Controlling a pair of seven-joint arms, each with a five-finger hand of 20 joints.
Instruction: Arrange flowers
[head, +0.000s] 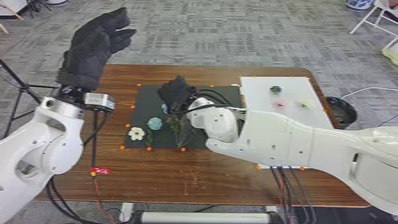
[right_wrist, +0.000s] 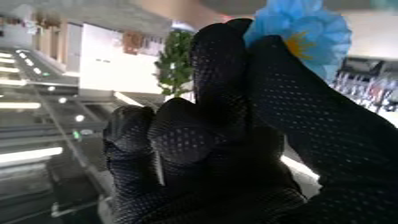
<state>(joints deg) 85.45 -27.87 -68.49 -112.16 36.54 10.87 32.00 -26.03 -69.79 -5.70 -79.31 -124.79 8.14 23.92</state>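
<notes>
Blue flower (right_wrist: 318, 27) is pinched by the right hand (head: 176, 91) over the black mat (head: 147, 100), likely so its petals don't squash. The left hand (head: 87, 55) is relaxed and empty, left of the mat, probably to leave room.

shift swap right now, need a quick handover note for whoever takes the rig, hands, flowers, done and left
Left hand: open, raised beyond the table's left side, holding nothing.
Right hand: over the dark mat, pinching a blue flower.
Dark mat: white flower and pale blue flower, side by side.
White board: dark green, pink and pale yellow pieces.
Done: cannot tell which places are final.
Left: blue flower not yet released; board pieces may be next.
</notes>
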